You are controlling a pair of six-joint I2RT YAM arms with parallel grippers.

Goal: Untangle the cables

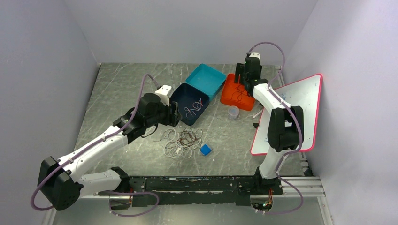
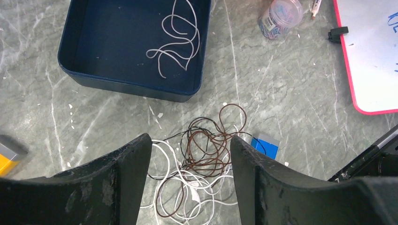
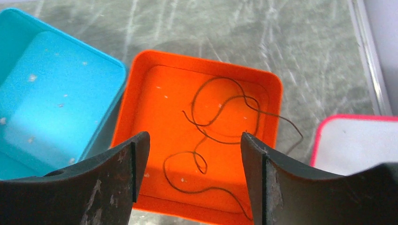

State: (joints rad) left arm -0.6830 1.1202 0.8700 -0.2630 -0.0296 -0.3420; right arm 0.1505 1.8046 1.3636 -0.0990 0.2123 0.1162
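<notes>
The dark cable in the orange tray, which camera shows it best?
The right wrist view: it looks straight down on the dark cable, every loop clear against the orange tray, between the open fingers of the right gripper. The top external view shows it only as a tiny squiggle. The left wrist view misses it entirely.

Cables (image 2: 202, 164) lie tangled on table (image 2: 291, 93); white cable (image 2: 177, 43) in navy tray (image 2: 126, 86), dark cable (image 3: 220, 138) in orange tray (image 3: 155, 108)
</notes>
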